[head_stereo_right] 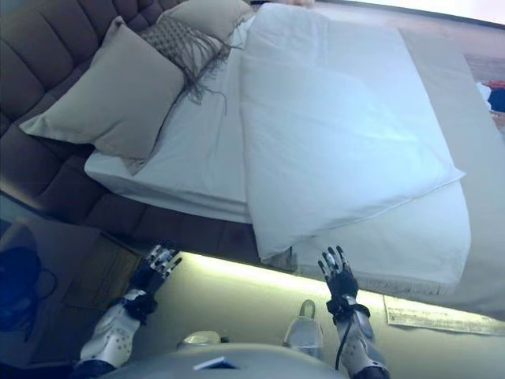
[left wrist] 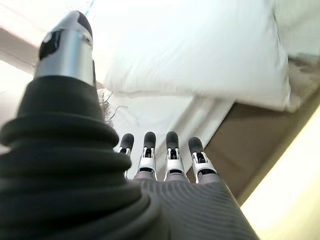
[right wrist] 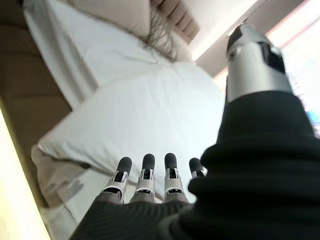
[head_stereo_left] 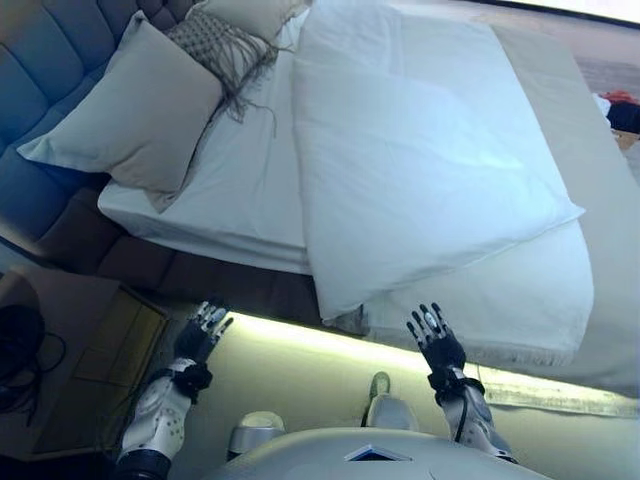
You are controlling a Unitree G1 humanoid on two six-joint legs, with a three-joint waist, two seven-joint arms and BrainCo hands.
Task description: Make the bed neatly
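Both hands up in front of bed edge, holding nothing. Left hand (head_stereo_left: 203, 333) fingers (left wrist: 173, 155) straight, released, w/ brown padded bed base (head_stereo_left: 215, 280) just past them. Right hand (head_stereo_left: 436, 338) fingers (right wrist: 145, 177) also straight, released, tips near the drooping corner of the folded white duvet (head_stereo_left: 420, 170), not touching it as far as I can tell. Duvet lies folded in a thick slab on the bed, its corner hanging over the white fitted sheet (head_stereo_left: 250, 190) and a fringed beige bedspread edge (head_stereo_left: 520, 350) just beyond right fingers. Well beyond left fingers, at the tufted headboard (head_stereo_left: 60, 70): large beige square pillow (head_stereo_left: 135, 110), w/ grey patterned fringed cushion (head_stereo_left: 220, 45) beside it.
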